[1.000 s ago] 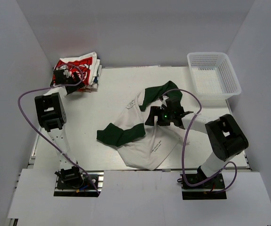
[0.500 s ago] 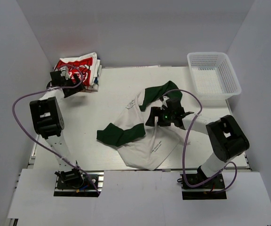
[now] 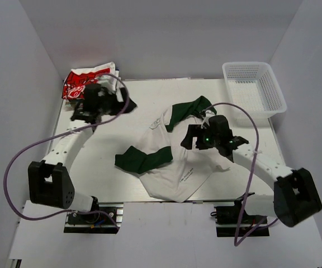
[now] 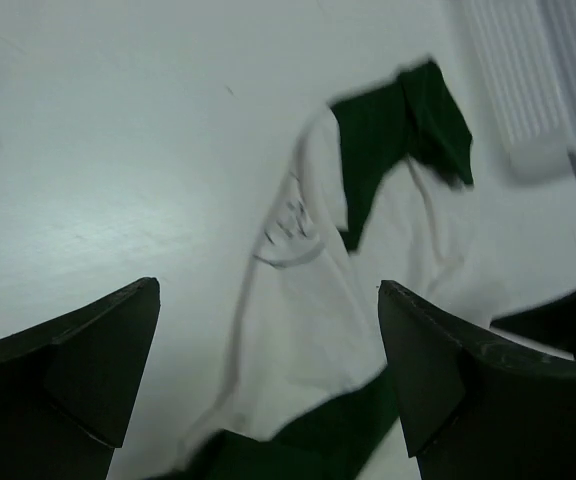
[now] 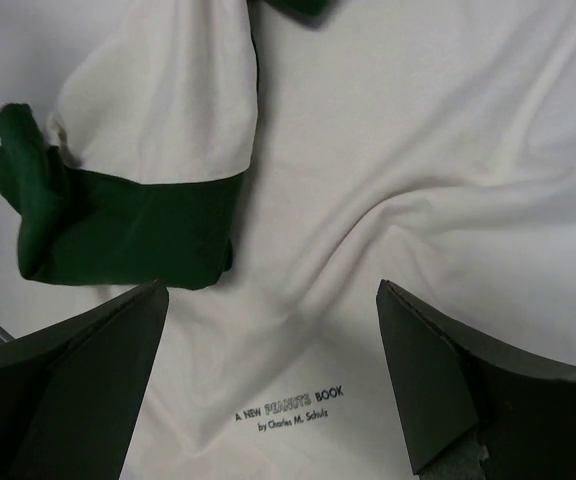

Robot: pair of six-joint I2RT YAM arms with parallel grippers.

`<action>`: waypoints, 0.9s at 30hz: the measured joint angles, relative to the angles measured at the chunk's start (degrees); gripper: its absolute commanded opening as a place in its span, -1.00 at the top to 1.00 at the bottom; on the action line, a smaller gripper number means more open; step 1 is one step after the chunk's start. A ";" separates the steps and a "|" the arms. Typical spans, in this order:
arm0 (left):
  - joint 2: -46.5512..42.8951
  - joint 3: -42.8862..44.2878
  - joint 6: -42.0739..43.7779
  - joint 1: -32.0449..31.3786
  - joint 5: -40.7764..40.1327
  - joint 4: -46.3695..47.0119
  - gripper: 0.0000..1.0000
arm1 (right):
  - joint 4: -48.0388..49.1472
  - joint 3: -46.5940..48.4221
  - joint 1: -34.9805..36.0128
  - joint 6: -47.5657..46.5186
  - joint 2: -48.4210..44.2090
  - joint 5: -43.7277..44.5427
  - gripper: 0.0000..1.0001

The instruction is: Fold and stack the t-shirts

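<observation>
Currently, the wrinkled green-sleeved tee (image 3: 169,167) lies bunched on the smooth bench (image 3: 122,139); left hand (image 4: 268,290) and right hand (image 5: 271,290) are fully spread, gripping nothing.

Site: robot lab cell. I log white walls (image 3: 166,33) boxing a white table (image 3: 136,106) under the jaws; arm bases (image 3: 84,211) bolted at its edge, behind them.

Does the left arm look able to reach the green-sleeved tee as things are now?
Probably yes: the left gripper is open, and only bare table lies between it and the tee.
</observation>
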 measured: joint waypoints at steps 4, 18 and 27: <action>0.96 -4.22 -0.11 -13.60 -4.20 -3.69 -1.00 | -4.59 -0.63 0.00 1.33 -8.81 4.33 -0.81; 23.56 7.17 0.94 -39.32 -22.53 -14.47 -0.81 | -26.56 -13.75 -0.76 12.83 -29.53 25.09 -0.81; 32.89 12.83 1.31 -41.07 -33.38 -21.09 1.00 | -24.35 -14.60 -2.25 14.97 -20.79 30.08 -0.50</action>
